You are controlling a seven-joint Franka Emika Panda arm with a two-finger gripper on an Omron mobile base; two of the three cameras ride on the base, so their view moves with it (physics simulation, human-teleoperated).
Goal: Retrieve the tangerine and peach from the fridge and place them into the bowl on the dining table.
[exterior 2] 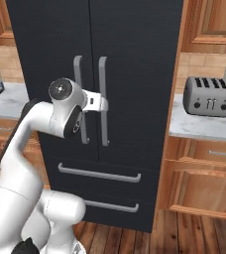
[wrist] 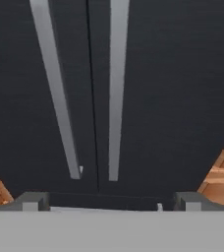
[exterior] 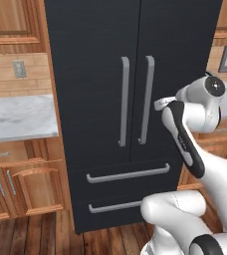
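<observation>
While shut, fridge (exterior: 130, 74) (black) looms.

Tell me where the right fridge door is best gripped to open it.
Grip the right door's handle, the grey upright bar beside the centre seam of the fridge, near mid-height. Come straight from the front with open jaws straddling it sideways; it seems to stand proud of the door.

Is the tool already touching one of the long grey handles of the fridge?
Apart. In the hand view the tool is open, and both handles of the fridge end above its fingertips, with dark door between them.
</observation>
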